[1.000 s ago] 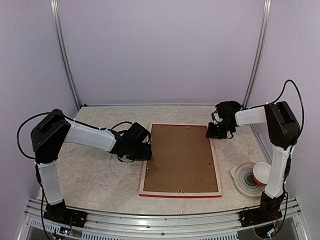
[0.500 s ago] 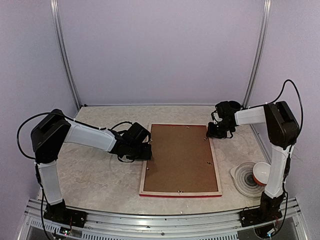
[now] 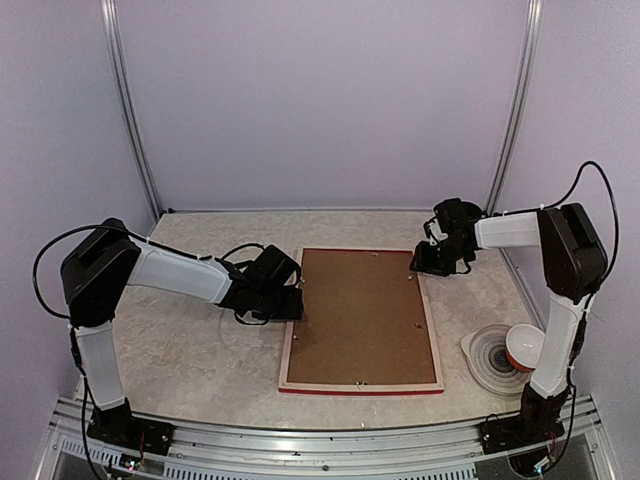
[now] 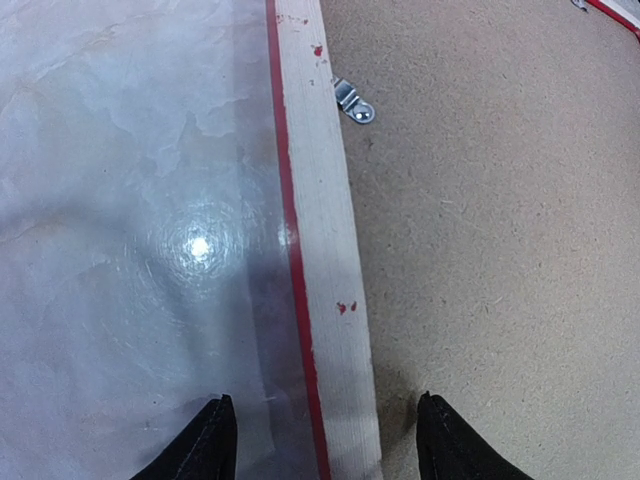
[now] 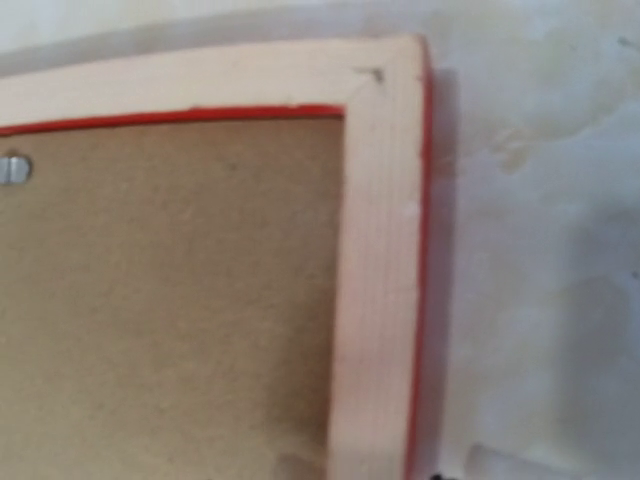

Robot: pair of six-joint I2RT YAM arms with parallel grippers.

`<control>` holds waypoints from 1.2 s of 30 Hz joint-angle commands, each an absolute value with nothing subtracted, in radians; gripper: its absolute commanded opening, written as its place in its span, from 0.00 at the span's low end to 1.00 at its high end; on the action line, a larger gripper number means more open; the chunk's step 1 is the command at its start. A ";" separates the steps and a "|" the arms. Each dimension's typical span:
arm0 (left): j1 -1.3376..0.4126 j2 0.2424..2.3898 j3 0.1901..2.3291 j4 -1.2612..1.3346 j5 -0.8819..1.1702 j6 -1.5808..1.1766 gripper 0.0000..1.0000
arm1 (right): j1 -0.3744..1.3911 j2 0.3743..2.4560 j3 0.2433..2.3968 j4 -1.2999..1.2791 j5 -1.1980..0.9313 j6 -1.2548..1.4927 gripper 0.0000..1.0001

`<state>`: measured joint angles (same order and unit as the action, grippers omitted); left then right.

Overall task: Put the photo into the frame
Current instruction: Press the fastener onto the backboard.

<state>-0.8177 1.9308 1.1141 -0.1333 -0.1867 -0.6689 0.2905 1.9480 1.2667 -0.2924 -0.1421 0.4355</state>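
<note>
The frame (image 3: 360, 387) lies face down in the middle of the table, pale wood back up, red edges showing. A brown backing board (image 3: 360, 315) fills it, and the photo is hidden. My left gripper (image 3: 290, 303) stands open over the frame's left rail (image 4: 320, 200), one fingertip (image 4: 215, 445) over the table and the other over the board (image 4: 500, 250), neither touching the rail. My right gripper (image 3: 428, 262) hovers at the frame's far right corner (image 5: 385, 150). Its fingers barely show in the right wrist view.
A red and white bowl (image 3: 522, 345) sits on a ringed plate (image 3: 480, 362) at the near right, beside the right arm. Small metal tabs (image 4: 352, 100) stick out of the frame's inner edge over the board. Walls close off the table's back and sides.
The right arm has shifted slightly to the right, and its gripper stays at the frame's far right corner. The left arm and the frame have not moved.
</note>
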 commanded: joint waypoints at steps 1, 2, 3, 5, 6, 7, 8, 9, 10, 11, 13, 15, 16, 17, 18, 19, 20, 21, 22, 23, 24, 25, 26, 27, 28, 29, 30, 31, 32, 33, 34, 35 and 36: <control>-0.811 1.907 1.099 -0.134 -0.181 -0.670 0.61 | 0.291 1.926 1.248 -0.305 -0.182 0.454 0.48; -0.811 1.909 1.100 -0.133 -0.181 -0.670 0.61 | 0.293 1.933 1.249 -0.303 -0.181 0.458 0.49; -0.811 1.909 1.101 -0.133 -0.180 -0.668 0.61 | 0.297 1.947 1.254 -0.307 -0.176 0.457 0.49; -0.811 1.910 1.101 -0.133 -0.179 -0.669 0.61 | 0.304 1.969 1.267 -0.314 -0.162 0.458 0.50; -0.811 1.911 1.101 -0.136 -0.179 -0.669 0.61 | 0.307 1.977 1.270 -0.314 -0.160 0.459 0.50; -0.811 1.910 1.101 -0.137 -0.181 -0.669 0.61 | 0.309 1.984 1.273 -0.313 -0.158 0.459 0.50; -0.811 1.909 1.101 -0.139 -0.182 -0.667 0.61 | 0.311 1.990 1.272 -0.312 -0.158 0.460 0.50; -0.811 1.908 1.100 -0.141 -0.184 -0.667 0.61 | 0.311 1.995 1.273 -0.311 -0.158 0.460 0.50; -0.811 1.907 1.100 -0.141 -0.185 -0.667 0.61 | 0.312 1.999 1.272 -0.311 -0.156 0.460 0.49; -0.810 1.907 1.100 -0.142 -0.186 -0.667 0.61 | 0.312 2.002 1.268 -0.312 -0.154 0.460 0.49; -0.810 1.902 1.100 -0.143 -0.188 -0.667 0.61 | 0.311 2.008 1.266 -0.314 -0.149 0.459 0.46; -0.810 1.902 1.101 -0.144 -0.187 -0.667 0.61 | 0.312 2.014 1.264 -0.315 -0.148 0.457 0.44; -0.810 1.903 1.101 -0.145 -0.187 -0.666 0.61 | 0.312 2.014 1.262 -0.314 -0.146 0.457 0.43; -0.810 1.902 1.103 -0.145 -0.186 -0.667 0.61 | 0.312 2.014 1.260 -0.314 -0.144 0.457 0.42; -0.810 1.903 1.104 -0.144 -0.186 -0.666 0.61 | 0.313 2.012 1.258 -0.313 -0.143 0.457 0.42; -0.810 1.904 1.104 -0.145 -0.186 -0.666 0.61 | 0.313 2.009 1.255 -0.307 -0.143 0.456 0.42; -0.810 1.904 1.106 -0.146 -0.186 -0.666 0.61 | 0.312 2.005 1.250 -0.306 -0.144 0.456 0.40; -0.810 1.905 1.107 -0.147 -0.187 -0.666 0.61 | 0.312 2.001 1.248 -0.305 -0.142 0.457 0.39; -0.810 1.906 1.108 -0.148 -0.188 -0.664 0.61 | 0.311 1.997 1.245 -0.304 -0.139 0.456 0.38; -0.810 1.905 1.109 -0.147 -0.187 -0.664 0.61 | 0.312 1.994 1.241 -0.303 -0.137 0.456 0.38; -0.810 1.905 1.109 -0.148 -0.186 -0.664 0.61 | 0.311 1.992 1.237 -0.304 -0.135 0.454 0.38; -0.810 1.906 1.109 -0.147 -0.187 -0.664 0.61 | 0.312 1.988 1.234 -0.304 -0.134 0.452 0.37; -0.810 1.907 1.109 -0.147 -0.186 -0.664 0.61 | 0.311 1.985 1.231 -0.304 -0.132 0.451 0.37; -0.810 1.909 1.109 -0.147 -0.185 -0.665 0.61 | 0.311 1.984 1.230 -0.304 -0.131 0.449 0.36; -0.810 1.911 1.109 -0.146 -0.184 -0.666 0.61 | 0.311 1.984 1.229 -0.304 -0.130 0.449 0.36; -0.810 1.911 1.108 -0.145 -0.184 -0.666 0.61 | 0.311 1.984 1.228 -0.305 -0.130 0.446 0.35; -0.810 1.911 1.106 -0.145 -0.184 -0.665 0.61 | 0.311 1.985 1.229 -0.305 -0.128 0.444 0.34; -0.810 1.910 1.105 -0.146 -0.185 -0.666 0.61 | 0.311 1.985 1.226 -0.305 -0.128 0.443 0.33; -0.810 1.908 1.103 -0.146 -0.188 -0.665 0.61 | 0.312 1.985 1.226 -0.304 -0.125 0.442 0.33; -0.809 1.908 1.102 -0.146 -0.189 -0.666 0.61 | 0.311 1.985 1.226 -0.304 -0.125 0.441 0.31; -0.808 1.906 1.100 -0.146 -0.189 -0.666 0.61 | 0.311 1.986 1.224 -0.305 -0.126 0.443 0.30; -0.808 1.904 1.098 -0.144 -0.190 -0.666 0.61 | 0.311 1.986 1.224 -0.303 -0.125 0.443 0.28; -0.808 1.902 1.097 -0.145 -0.190 -0.666 0.61 | 0.311 1.985 1.222 -0.301 -0.126 0.444 0.27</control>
